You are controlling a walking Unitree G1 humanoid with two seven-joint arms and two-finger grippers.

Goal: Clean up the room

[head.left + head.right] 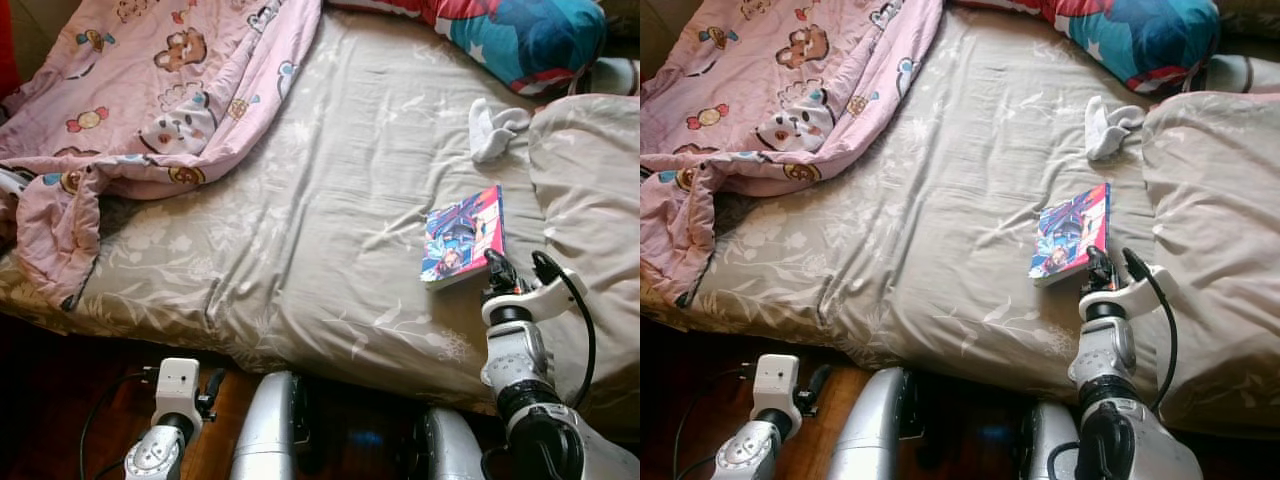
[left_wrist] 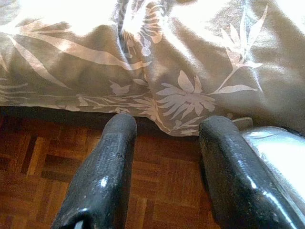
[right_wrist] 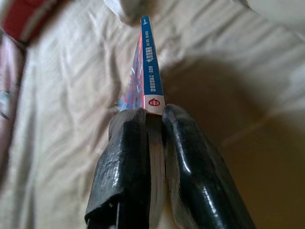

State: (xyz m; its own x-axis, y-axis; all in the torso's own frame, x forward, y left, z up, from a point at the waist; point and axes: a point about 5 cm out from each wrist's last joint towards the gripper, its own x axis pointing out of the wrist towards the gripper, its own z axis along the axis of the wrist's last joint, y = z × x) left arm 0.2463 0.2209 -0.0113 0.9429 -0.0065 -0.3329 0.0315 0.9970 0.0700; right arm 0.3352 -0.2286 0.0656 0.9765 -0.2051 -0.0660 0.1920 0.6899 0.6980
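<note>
Pinching the book [image 1: 463, 237] edge, right hand [image 3: 155, 138] above open sheet [image 1: 330, 200].

My right gripper [image 3: 155, 138] is reached forward, fingers [image 3: 128, 157] pinched tight together. My left gripper [image 2: 164, 157] hangs low, fingers [image 2: 109, 162] spread apart.
</note>
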